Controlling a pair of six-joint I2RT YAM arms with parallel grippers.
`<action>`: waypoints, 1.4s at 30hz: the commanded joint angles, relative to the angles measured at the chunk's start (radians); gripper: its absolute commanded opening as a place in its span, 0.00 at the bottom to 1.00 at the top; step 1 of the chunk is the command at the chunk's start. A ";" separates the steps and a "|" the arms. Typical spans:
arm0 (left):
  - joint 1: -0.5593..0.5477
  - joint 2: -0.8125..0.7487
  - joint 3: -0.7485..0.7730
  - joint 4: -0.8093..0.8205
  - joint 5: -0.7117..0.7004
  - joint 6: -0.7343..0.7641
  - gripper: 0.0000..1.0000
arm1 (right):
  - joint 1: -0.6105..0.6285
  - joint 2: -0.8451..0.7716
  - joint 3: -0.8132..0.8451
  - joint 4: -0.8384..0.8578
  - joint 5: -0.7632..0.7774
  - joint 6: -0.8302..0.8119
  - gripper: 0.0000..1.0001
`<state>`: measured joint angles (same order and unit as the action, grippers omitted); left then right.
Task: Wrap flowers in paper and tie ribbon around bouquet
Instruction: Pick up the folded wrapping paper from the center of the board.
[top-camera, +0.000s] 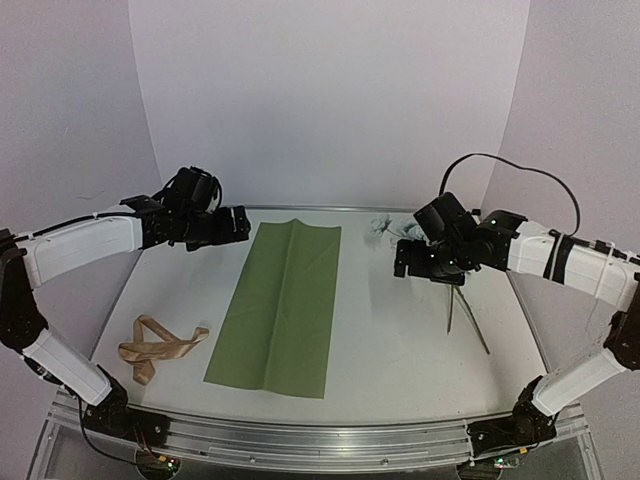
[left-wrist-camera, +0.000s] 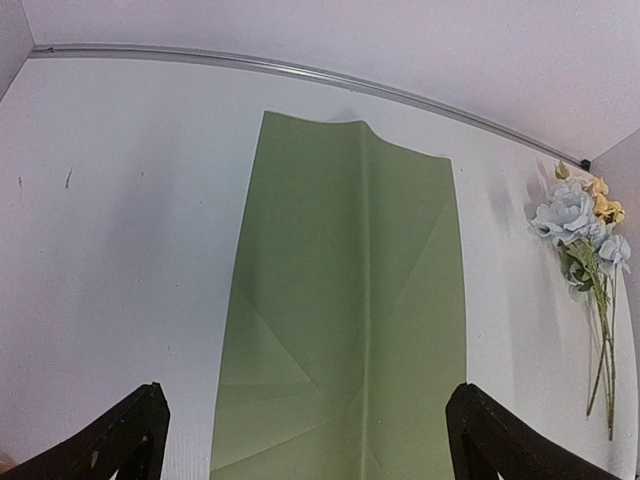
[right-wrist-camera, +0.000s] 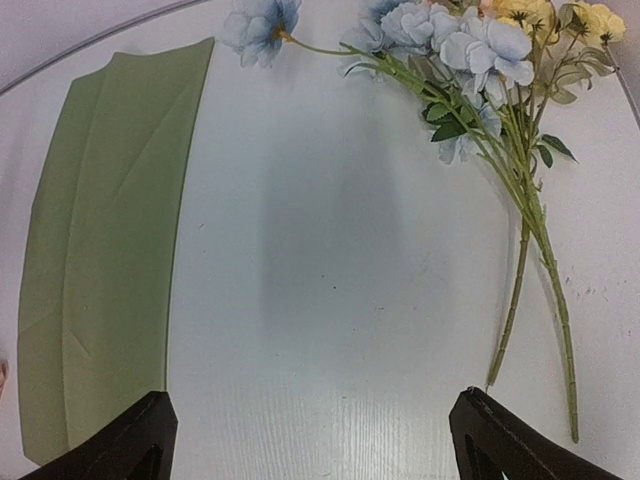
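The olive-green paper (top-camera: 278, 305) lies flat and creased in the middle of the table, also in the left wrist view (left-wrist-camera: 345, 320) and right wrist view (right-wrist-camera: 100, 250). The flowers (right-wrist-camera: 480, 90), yellow and pale blue with long stems, lie loose on the table at the right; the top view shows their blooms (top-camera: 382, 226) partly hidden behind the right arm. A looped tan ribbon (top-camera: 155, 347) rests at the near left. My left gripper (top-camera: 238, 224) hovers open by the paper's far left corner. My right gripper (top-camera: 408, 258) hangs open above the table between paper and flowers. Neither holds anything.
A metal rail (left-wrist-camera: 300, 70) borders the table's far edge against the white backdrop. The table's front edge is an aluminium bar (top-camera: 320, 440) where both arm bases are bolted. A black cable (top-camera: 520, 170) loops above the right arm.
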<state>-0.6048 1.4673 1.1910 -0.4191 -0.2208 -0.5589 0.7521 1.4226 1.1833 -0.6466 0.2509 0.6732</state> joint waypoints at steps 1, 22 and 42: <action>0.003 0.018 -0.006 0.017 0.035 -0.053 1.00 | 0.053 0.075 0.099 0.008 -0.018 0.028 0.98; 0.055 -0.064 -0.296 0.065 0.161 -0.165 1.00 | 0.297 0.770 0.831 -0.162 -0.067 0.035 0.65; 0.063 -0.027 -0.344 0.189 0.256 -0.185 1.00 | 0.343 1.111 1.167 -0.225 -0.089 -0.026 0.52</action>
<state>-0.5504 1.4335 0.8474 -0.2761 0.0195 -0.7312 1.0893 2.4620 2.2485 -0.8516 0.1544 0.6606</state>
